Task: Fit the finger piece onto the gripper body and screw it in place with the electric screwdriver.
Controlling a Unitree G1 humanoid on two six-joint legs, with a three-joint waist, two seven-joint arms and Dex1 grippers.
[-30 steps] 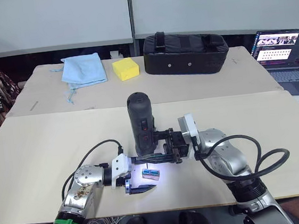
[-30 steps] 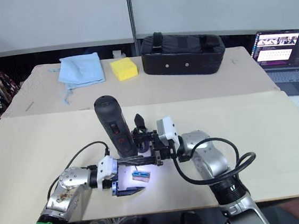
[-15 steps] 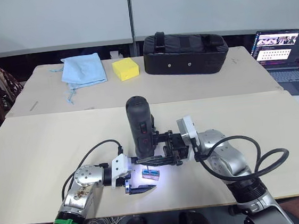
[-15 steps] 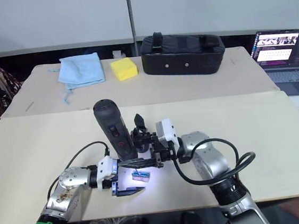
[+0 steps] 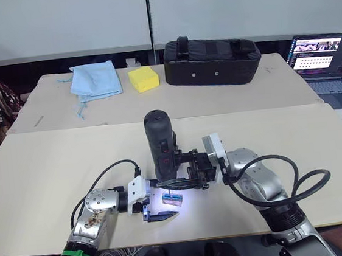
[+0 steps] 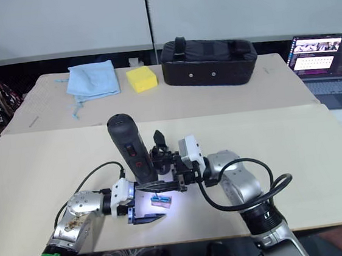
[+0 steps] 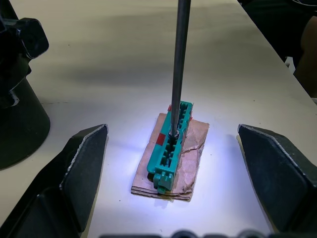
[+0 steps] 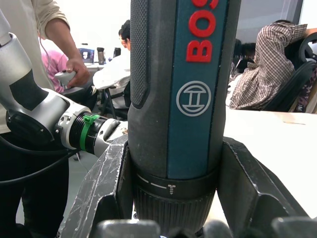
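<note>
Picking up a screw looks like the step in hand. Near the bench's front edge, the left gripper [image 5: 173,197] is spread wide, one finger on each side of the small green-topped brown block [image 7: 171,153], touching neither side. The thin metal bit [image 7: 179,59] comes straight down, with its tip in a slot of the green strip.

The right gripper [image 5: 180,171] is clenched on the lower barrel of the electric screwdriver [image 5: 161,142], which stands upright just behind the block, roughly mid-bench.

To do it well, I'd judge:
- keep the tool vertical
- seat the bit fully in a screw head before lifting
- lift straight up so the block doesn't tip or drag
- have the left fingers ready to pin the block if it rises with the bit

Whether a screw is already on the tip is too small to tell.

The gripper body [image 7: 17,114] is a black block with a round base, on the bench just beside the screwdriver. A black pointed tip [image 6: 158,135] rises behind the tool and may be the finger piece, but I can't tell whether it is fitted.

Along the far edge sit a blue cloth [image 5: 95,79], a yellow sponge [image 5: 144,79] and a black bag [image 5: 211,61]. A laptop [image 5: 323,51] sits off the far right corner.

Writing: red letters "BOS" on the tool's blue panel [image 8: 198,89], cut off above, with a round logo under them. The laptop screen text is unreadable. People sit in the background of the right wrist view.
</note>
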